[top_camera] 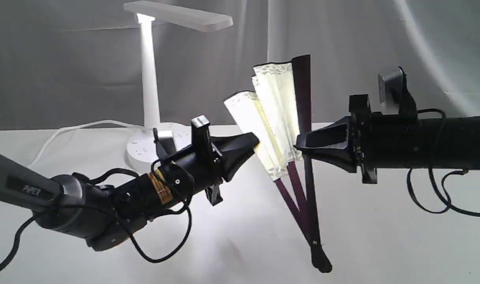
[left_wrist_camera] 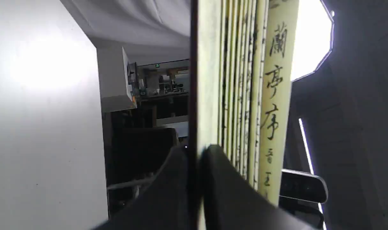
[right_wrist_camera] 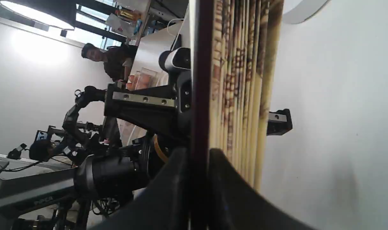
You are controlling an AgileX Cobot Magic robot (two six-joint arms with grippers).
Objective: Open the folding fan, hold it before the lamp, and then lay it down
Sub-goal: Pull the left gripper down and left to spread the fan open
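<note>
**Fan Part-Spread Between Two Grips, Short of the Lamp**

Found the folding fan [top_camera: 275, 114] held in the air over the table [top_camera: 224, 244], leaf end up and pivot end low near the cloth. Could not tell whether touching it. Saw only a narrow wedge of pleats spread, with most folds packed together.

Saw the left gripper [top_camera: 256, 145] pinched shut on the outer guard at the lamp side, and the right gripper [top_camera: 302, 145] pinched shut on the dark guard at the other side, the left about halfway up the leaf and the right near the leaf's lower edge. Confirmed this in each wrist view by a thin dark guard squeezed between closed fingers. Placed the lamp [top_camera: 149, 79] behind and to the left in the exterior view, well apart from the fan.

Judged the opening step as under way and far from done. Called for drawing the two grips apart along an arc centred on the pivot, not straight sideways, to spare the paper from tearing and the guards from slipping. Called for slow, equal travel on both sides, a firm pinch, and no twisting of the wrists against the ribs. Advised stopping at a taut leaf before any carry toward the lamp.
</note>
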